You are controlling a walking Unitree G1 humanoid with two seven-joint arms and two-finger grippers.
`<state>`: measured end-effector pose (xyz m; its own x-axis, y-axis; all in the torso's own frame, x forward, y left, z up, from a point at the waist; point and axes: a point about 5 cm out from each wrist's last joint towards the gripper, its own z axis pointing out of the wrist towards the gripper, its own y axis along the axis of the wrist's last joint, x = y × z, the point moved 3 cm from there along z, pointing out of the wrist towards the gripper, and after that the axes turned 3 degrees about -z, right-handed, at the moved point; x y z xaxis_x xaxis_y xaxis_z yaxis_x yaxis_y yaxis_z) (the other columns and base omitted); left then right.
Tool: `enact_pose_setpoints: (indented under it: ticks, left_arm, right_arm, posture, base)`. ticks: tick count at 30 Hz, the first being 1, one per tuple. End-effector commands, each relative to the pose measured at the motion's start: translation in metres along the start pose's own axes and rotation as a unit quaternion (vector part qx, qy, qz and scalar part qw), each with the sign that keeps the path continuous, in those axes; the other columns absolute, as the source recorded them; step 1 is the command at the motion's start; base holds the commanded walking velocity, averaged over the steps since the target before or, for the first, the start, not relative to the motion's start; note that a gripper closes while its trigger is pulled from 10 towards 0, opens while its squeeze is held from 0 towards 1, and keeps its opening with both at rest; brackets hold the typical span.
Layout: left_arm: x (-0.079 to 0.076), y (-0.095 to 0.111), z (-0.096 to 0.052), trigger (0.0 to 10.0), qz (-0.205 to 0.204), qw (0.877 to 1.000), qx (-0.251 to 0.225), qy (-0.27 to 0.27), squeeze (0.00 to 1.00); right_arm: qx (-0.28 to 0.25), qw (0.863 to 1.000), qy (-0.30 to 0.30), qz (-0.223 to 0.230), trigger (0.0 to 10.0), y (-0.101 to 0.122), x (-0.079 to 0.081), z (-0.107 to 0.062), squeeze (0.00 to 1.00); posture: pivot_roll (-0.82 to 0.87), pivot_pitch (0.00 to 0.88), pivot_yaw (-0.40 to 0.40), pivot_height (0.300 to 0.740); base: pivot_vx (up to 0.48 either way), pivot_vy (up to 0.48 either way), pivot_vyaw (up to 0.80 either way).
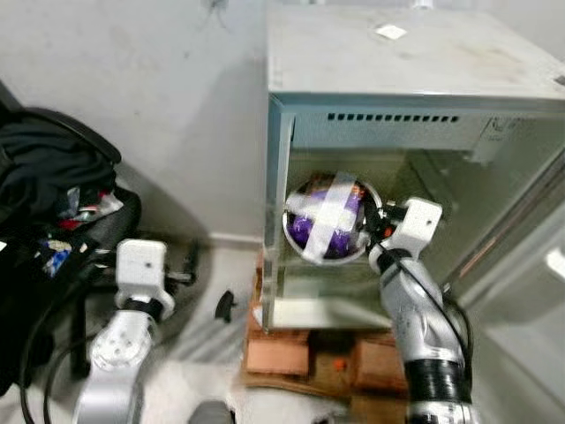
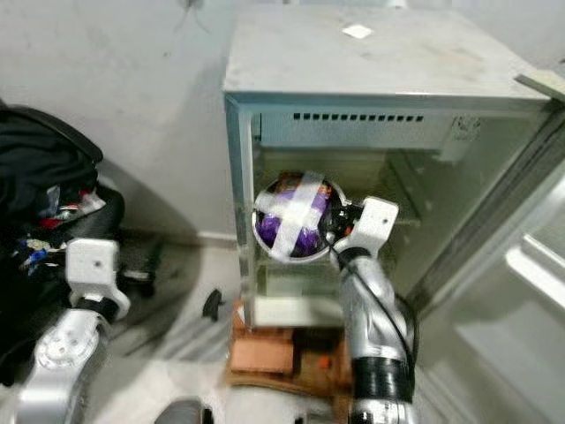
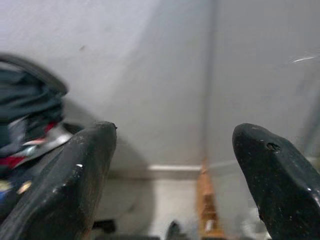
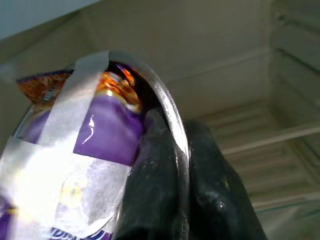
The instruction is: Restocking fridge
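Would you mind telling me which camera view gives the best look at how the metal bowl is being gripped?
The right wrist view: the right gripper pinches the metal bowl at its rim, close up. Both eye views show the whole bowl, taped over a purple packet, inside the fridge. The left wrist view faces the wall.

We see a pale grey wall (image 1: 177,106) behind, a light floor (image 1: 203,291) below, and a black chair (image 1: 84,238) heaped with dark clothes (image 1: 44,168).

Bowl (image 1: 328,218) inside fridge (image 1: 415,62)
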<state>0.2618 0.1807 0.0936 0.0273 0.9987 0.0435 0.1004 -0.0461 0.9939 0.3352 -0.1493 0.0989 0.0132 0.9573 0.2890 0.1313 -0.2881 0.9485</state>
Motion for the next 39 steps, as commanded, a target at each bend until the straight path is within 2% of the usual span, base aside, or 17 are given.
enact_pose_setpoints:
  ticks: [1,7,9,13,15,16,18,21,22,23,25,27,29,31,35,38,39]
  left_arm:
    - [-0.007,0.000,0.001,10.0,-0.006,1.000,0.002,-0.010,0.00]
    - [-0.008,-0.001,-0.003,10.0,-0.004,1.000,0.011,-0.007,0.00]
    - [-0.010,0.001,-0.009,10.0,-0.006,1.000,0.010,-0.011,0.00]
    - [-0.010,0.002,-0.013,10.0,-0.011,1.000,0.012,-0.011,0.00]
    - [-0.010,0.000,-0.016,10.0,-0.013,1.000,0.015,-0.010,0.00]
    - [-0.011,-0.001,-0.022,10.0,-0.013,1.000,0.024,-0.011,0.00]
    - [-0.012,0.000,-0.026,10.0,-0.012,1.000,0.026,-0.013,0.00]
    - [-0.007,0.003,-0.030,10.0,-0.008,0.999,0.030,-0.005,0.00]
    - [-0.002,0.006,-0.039,10.0,-0.007,0.999,0.036,0.006,0.00]
    - [-0.002,0.006,-0.039,10.0,-0.007,0.999,0.036,0.006,0.00]
    - [0.001,0.006,-0.049,10.0,-0.007,0.999,0.045,0.014,0.00]
    - [0.001,0.006,-0.049,10.0,-0.007,0.999,0.045,0.014,0.00]
    - [0.001,0.004,-0.063,10.0,-0.008,0.998,0.060,0.021,0.00]
    - [0.001,0.004,-0.063,10.0,-0.008,0.998,0.060,0.021,0.00]
    - [-0.002,0.000,-0.080,10.0,-0.013,0.996,0.081,0.029,0.00]
    - [-0.001,0.001,-0.087,10.0,-0.016,0.995,0.088,0.035,0.00]
    - [0.001,0.002,-0.090,10.0,-0.018,0.995,0.091,0.045,0.00]
  right_arm:
    - [-0.010,1.000,0.019,-0.002,10.0,0.005,0.009,0.001,0.00]
    - [-0.013,1.000,-0.006,-0.009,10.0,0.007,-0.001,0.003,0.00]
    - [-0.013,1.000,-0.026,-0.013,10.0,0.008,-0.008,0.005,0.00]
    - [-0.013,0.999,-0.032,-0.010,10.0,0.009,-0.010,0.005,0.00]
    - [-0.010,0.999,-0.043,-0.012,10.0,0.008,-0.013,0.008,0.00]
    - [-0.006,0.998,-0.068,0.001,10.0,0.007,-0.019,0.017,0.00]
    - [-0.005,0.997,-0.077,0.003,10.0,0.008,-0.021,0.021,0.00]
    - [0.000,0.997,-0.078,0.019,10.0,0.006,-0.018,0.031,0.00]
    - [0.004,0.997,-0.075,0.032,10.0,0.005,-0.012,0.039,0.00]
    - [0.004,0.997,-0.075,0.032,10.0,0.005,-0.012,0.039,0.00]
    - [0.013,0.997,-0.067,0.041,10.0,0.003,-0.006,0.046,0.00]
    - [0.013,0.997,-0.067,0.041,10.0,0.003,-0.006,0.046,0.00]
    - [0.031,0.996,-0.056,0.059,10.0,-0.003,0.002,0.053,0.00]
    - [0.031,0.996,-0.056,0.059,10.0,-0.003,0.002,0.053,0.00]
    - [0.070,0.992,-0.055,0.090,10.0,-0.012,0.008,0.062,0.00]
    - [0.072,0.992,-0.052,0.088,10.0,-0.006,0.014,0.069,0.00]
    - [0.069,0.991,-0.054,0.105,10.0,0.000,0.020,0.072,0.00]
  posture:
    - [0.13,0.049,-0.022,0.740]
    - [0.14,0.065,-0.024,0.740]
    - [0.15,0.085,-0.029,0.740]
    - [0.15,0.098,-0.031,0.740]
    - [0.15,0.116,-0.031,0.740]
    - [0.19,0.149,-0.036,0.740]
    - [0.20,0.155,-0.036,0.740]
    - [0.24,0.194,-0.042,0.740]
    - [0.27,0.224,-0.047,0.740]
    - [0.27,0.224,-0.047,0.740]
    - [0.29,0.253,-0.054,0.740]
    - [0.29,0.253,-0.054,0.740]
    - [0.31,0.286,-0.067,0.740]
    - [0.31,0.286,-0.067,0.740]
    - [0.33,0.320,-0.091,0.740]
    - [0.34,0.327,-0.102,0.740]
    - [0.34,0.335,-0.114,0.740]
  base:
    - [0.000,0.000,0.00]
    - [0.000,0.000,0.00]
    - [0.000,0.000,0.00]
    - [0.000,0.000,0.00]
    - [0.000,0.000,0.00]
    - [0.000,0.000,0.00]
    - [0.000,0.000,0.00]
    - [0.000,0.000,0.00]
    - [0.000,0.000,0.00]
    - [0.000,0.000,0.00]
    - [0.000,0.000,0.00]
    - [0.000,0.000,0.00]
    - [0.000,0.000,0.00]
    - [0.000,0.000,0.00]
    - [0.000,0.000,0.00]
    - [0.000,0.000,0.00]
    - [0.000,0.000,0.00]
